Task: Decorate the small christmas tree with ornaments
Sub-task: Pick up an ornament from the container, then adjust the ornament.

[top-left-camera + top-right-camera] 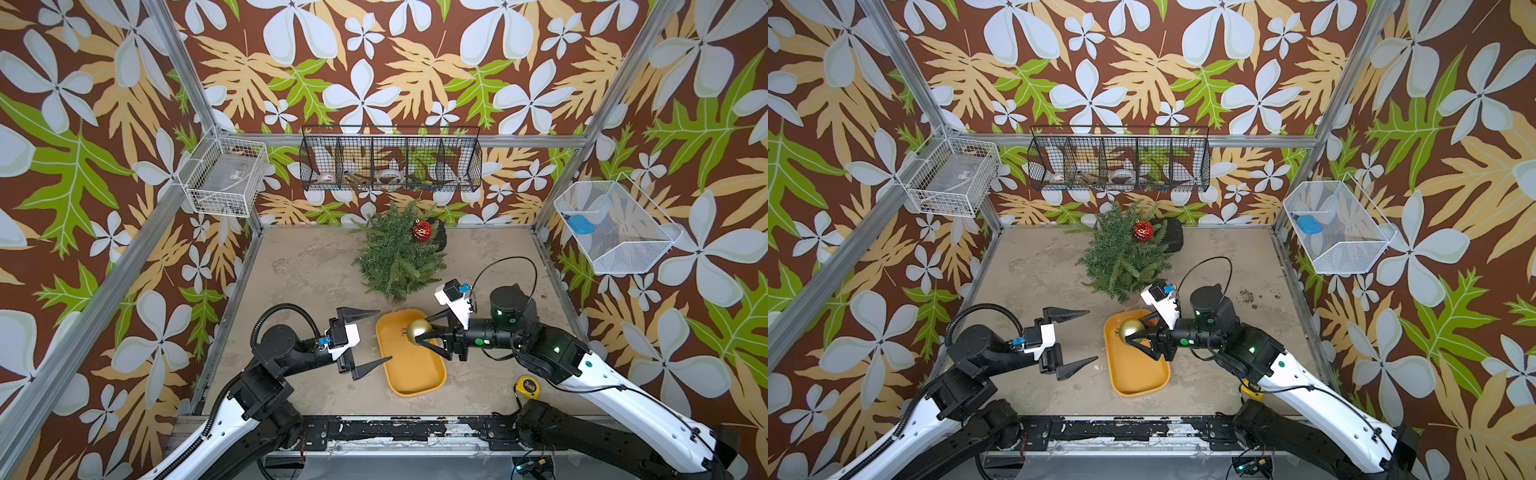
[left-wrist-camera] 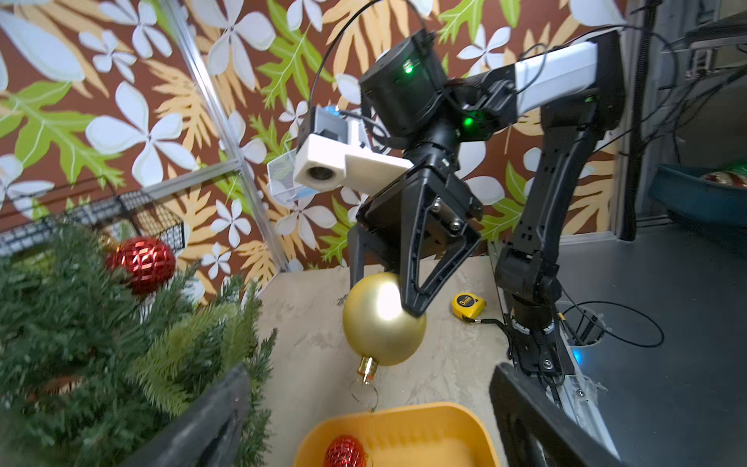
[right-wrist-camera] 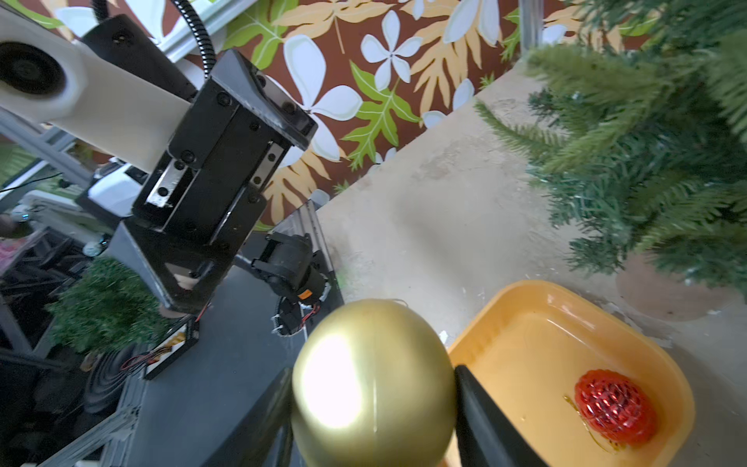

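Observation:
The small christmas tree point(image 1: 397, 257) point(image 1: 1121, 262) stands at the back middle of the table, with a black object point(image 1: 439, 233) showing behind it. One red ornament point(image 1: 422, 230) point(image 2: 141, 263) hangs in its far branches. My right gripper point(image 1: 420, 331) point(image 3: 374, 388) is shut on the gold ornament point(image 1: 419, 330) point(image 2: 382, 319), holding it above the far end of the yellow tray point(image 1: 419, 384). The gold ornament's cap and thin loop point(image 2: 366, 394) point down. Another red ornament point(image 2: 345, 451) point(image 3: 614, 406) lies in the tray. My left gripper point(image 1: 384, 335) point(image 1: 1093, 334) hangs open and empty just left of the tray.
A yellow-and-black tape measure point(image 1: 527, 384) point(image 2: 468, 305) lies near the front right, beside the right arm. On the walls hang a black wire basket point(image 1: 390, 160), a white wire basket on the left point(image 1: 226, 178) and another on the right point(image 1: 615, 226).

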